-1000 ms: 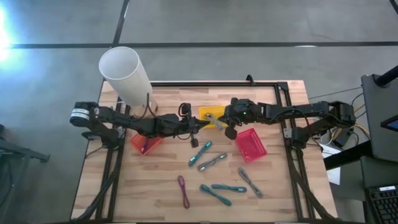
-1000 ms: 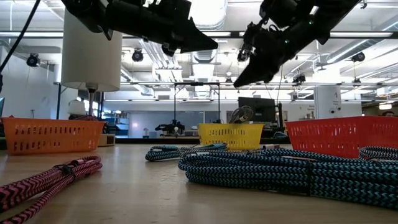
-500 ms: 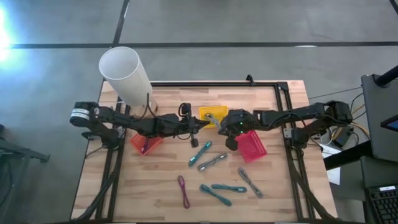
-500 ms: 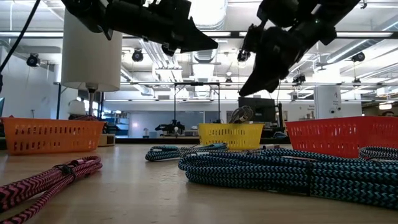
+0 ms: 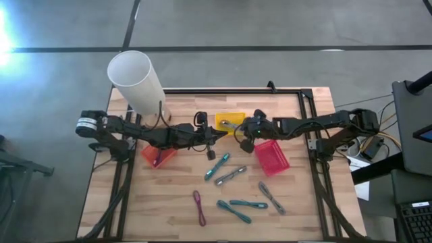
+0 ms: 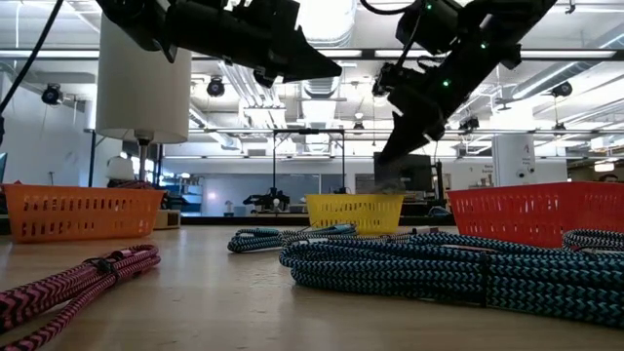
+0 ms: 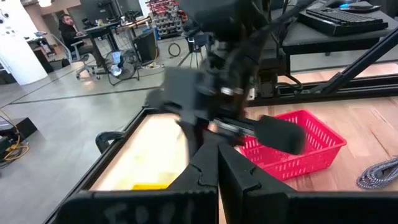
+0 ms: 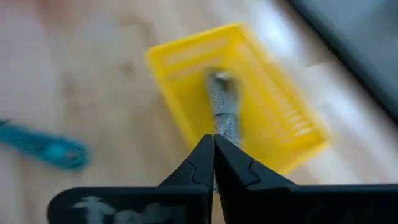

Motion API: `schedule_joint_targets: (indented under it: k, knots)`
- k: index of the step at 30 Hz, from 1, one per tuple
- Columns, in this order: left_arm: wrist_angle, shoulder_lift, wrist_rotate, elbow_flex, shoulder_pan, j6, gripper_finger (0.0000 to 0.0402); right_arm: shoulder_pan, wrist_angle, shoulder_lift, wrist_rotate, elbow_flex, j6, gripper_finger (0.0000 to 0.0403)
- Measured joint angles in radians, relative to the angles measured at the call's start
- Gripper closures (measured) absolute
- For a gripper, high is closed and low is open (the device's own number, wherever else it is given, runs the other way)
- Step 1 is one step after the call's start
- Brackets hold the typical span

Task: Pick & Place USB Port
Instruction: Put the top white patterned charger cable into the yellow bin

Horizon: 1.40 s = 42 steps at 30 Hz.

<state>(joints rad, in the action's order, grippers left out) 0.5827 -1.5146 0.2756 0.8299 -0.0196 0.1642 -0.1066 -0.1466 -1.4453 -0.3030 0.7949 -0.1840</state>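
A grey braided cable (image 8: 219,99) lies in the yellow basket (image 8: 186,53) at the table's far middle (image 5: 229,115). My right gripper (image 8: 213,140) is shut and slants down from the right, its tips above the cable's near end, at the basket (image 6: 356,213). My left gripper (image 7: 217,149) is shut and holds nothing. It hovers level above the table just left of the yellow basket (image 5: 214,135). My right gripper's shut fingertips (image 8: 205,152) are above the grey cable at its near end (image 8: 222,132), slanting down from the table's right. They do not touch it. The cable lies along the basket's floor, in line with the fingers.
An orange basket (image 5: 156,155) stands left of the arms and a red one (image 5: 272,156) right. A white cylinder (image 5: 135,81) rises at the far left. Teal (image 5: 217,165), grey (image 5: 229,177) and pink (image 5: 200,207) cable bundles lie across the near half.
My right gripper has sunk toward the yellow basket and tipped more steeply down, staying shut. The grey cable, which stuck up over the basket's rim, now lies down inside it.
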Motion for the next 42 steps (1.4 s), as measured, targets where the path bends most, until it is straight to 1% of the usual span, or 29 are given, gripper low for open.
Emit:
schedule_joint_targets:
  k: [2,3,7,9,12,14,18,21,27,33,35,37,42]
  knots:
    - [0.0,0.0,0.0,0.0,0.0,0.0,0.0401,0.0,-0.03,0.01,-0.06,0.018,0.0,0.0394]
    - [-0.001,0.0,0.0,0.0,0.0,0.0,0.0401,0.001,-0.047,0.013,-0.074,0.027,0.0,0.0394]
    - [-0.003,0.0,0.0,0.0,0.0,0.0,0.0401,0.004,-0.068,0.018,-0.067,0.072,0.005,0.0394]
    - [-0.005,0.0,0.0,0.0,0.0,0.0,0.0401,0.009,-0.064,0.018,-0.007,0.097,0.013,0.0394]
    - [-0.008,0.0,0.0,0.0,0.0,-0.001,0.0401,0.017,-0.063,0.018,0.12,0.117,0.023,0.0394]
    - [-0.008,0.0,0.0,0.0,-0.001,-0.001,0.0401,0.026,-0.066,0.018,0.184,0.118,0.023,0.0394]
    - [-0.019,0.008,0.0,0.0,-0.005,0.0,0.0402,0.064,-0.067,0.018,0.24,0.1,0.045,0.0394]
    - [-0.063,0.029,0.0,0.0,-0.007,0.0,0.0402,0.11,-0.07,0.018,0.277,0.083,0.071,0.0394]
    - [-0.212,0.101,0.0,0.0,-0.01,0.003,0.0401,0.165,-0.09,0.018,0.275,0.082,0.073,0.0394]
    - [-0.379,0.178,-0.001,0.0,-0.024,0.002,0.0401,0.167,-0.101,0.018,0.276,0.083,0.083,0.0394]
    - [-0.425,0.202,-0.002,0.0,-0.026,0.002,0.0401,0.167,-0.104,0.018,0.275,0.083,0.119,0.0394]
    - [-0.453,0.223,-0.001,0.0,-0.026,-0.002,0.0401,0.168,-0.096,0.017,0.276,0.083,0.189,0.0394]
    - [-0.473,0.255,-0.001,0.0,-0.025,-0.008,0.0401,0.167,-0.036,0.017,0.282,0.084,0.307,0.0394]
